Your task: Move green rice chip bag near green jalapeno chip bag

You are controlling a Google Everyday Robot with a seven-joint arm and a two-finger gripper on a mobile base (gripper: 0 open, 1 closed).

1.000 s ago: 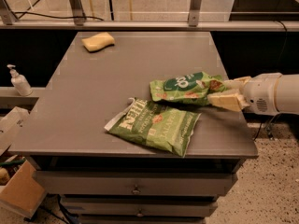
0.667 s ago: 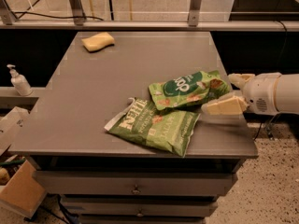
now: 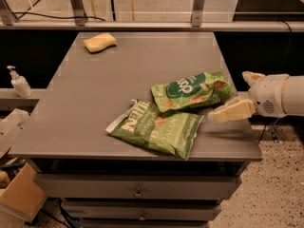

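The green rice chip bag (image 3: 192, 91) lies on the table (image 3: 142, 65) right against the green jalapeno chip bag (image 3: 159, 129), its lower edge resting on that bag's top corner. To my eye the job looks about done. The gripper (image 3: 230, 96) sits at the table's right edge, its fingers (image 3: 232, 111) spread wide and holding nothing, the lower one just beside the rice bag's end.

Your gripper (image 3: 228, 96) sits just off the right edge of the surface (image 3: 142, 65), and it's got two chunky cream-coloured fingers (image 3: 232, 112), wedge-shaped and kinda matte, spread well apart. Behind them you've got a fat, rounded white wrist housing (image 3: 273, 99) with a small patch of dots on its side, looks like a vent grille
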